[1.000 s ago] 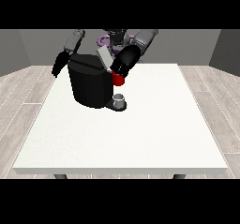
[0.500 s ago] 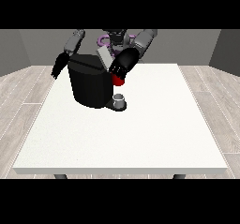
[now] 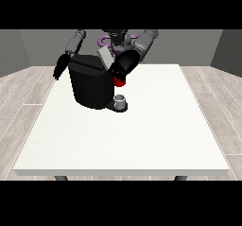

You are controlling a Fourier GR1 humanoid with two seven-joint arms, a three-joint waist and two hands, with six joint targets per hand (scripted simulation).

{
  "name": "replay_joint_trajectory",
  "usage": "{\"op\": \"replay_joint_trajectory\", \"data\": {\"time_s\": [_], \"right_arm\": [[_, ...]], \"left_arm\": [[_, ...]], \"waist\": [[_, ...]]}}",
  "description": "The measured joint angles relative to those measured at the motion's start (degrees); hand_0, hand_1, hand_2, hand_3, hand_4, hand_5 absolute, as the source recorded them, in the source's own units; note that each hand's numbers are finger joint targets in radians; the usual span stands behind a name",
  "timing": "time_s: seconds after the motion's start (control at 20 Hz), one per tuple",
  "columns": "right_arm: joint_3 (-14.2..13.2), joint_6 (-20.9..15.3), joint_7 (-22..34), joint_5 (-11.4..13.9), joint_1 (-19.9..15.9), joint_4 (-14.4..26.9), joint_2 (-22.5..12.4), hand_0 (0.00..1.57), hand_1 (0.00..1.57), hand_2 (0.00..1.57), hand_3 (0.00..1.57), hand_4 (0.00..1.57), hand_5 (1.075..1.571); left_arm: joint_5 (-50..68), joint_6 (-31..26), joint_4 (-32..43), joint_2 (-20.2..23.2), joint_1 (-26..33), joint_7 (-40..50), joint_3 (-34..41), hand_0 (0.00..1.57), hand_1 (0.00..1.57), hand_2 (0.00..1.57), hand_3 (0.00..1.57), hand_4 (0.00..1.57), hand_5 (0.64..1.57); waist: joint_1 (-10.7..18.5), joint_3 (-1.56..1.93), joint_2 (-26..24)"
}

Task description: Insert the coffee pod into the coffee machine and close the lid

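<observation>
Barely anything is shifting versus half a second back: my robot hand at the view's right (image 3: 124, 67) is sitting slightly lower against the coffee machine (image 3: 90, 85), just over a red thing at the machine (image 3: 119, 82). Fingers there are blending into the black housing, so I cannot tell whether they are curled or straight, or holding anything. My other robot hand, at the view's left (image 3: 60, 68), is hanging beside the machine's far edge, same place as before; its fingers are too small to read as well. Lid (image 3: 105, 57) is standing tilted up, grey, behind the machine's top. A small grey cup (image 3: 120, 100) is sitting on the machine's base on the tabletop (image 3: 142, 135). Coffee pod is the red thing just under my hand at the view's right.
</observation>
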Motion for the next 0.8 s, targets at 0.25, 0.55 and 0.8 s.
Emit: {"op": "replay_joint_trajectory", "data": {"time_s": [0.25,0.55,0.8], "right_arm": [[0.14,-0.19,0.62,0.28,-0.97,-0.29,0.03,0.00,0.00,0.00,0.00,0.22,1.571],[0.36,-0.28,0.81,0.82,-0.83,-0.70,-0.28,0.00,0.00,0.00,0.00,0.09,1.571],[-0.30,-0.57,1.64,0.98,-1.26,-0.17,-0.83,0.00,0.00,0.00,0.00,0.15,1.571]], "left_arm": [[-1.49,0.89,-0.04,1.51,-0.80,-1.68,-0.65,0.74,0.74,0.87,0.65,0.00,1.571],[-3.05,2.69,0.15,2.76,-1.01,-2.27,-0.87,0.00,0.00,0.59,0.46,0.00,1.571],[-3.46,2.72,0.36,2.58,-1.35,-2.90,-1.02,0.00,0.00,0.48,0.38,0.00,1.571]], "waist": [[-0.32,0.01,1.03],[-0.75,0.13,1.65],[0.21,0.17,0.90]]}}
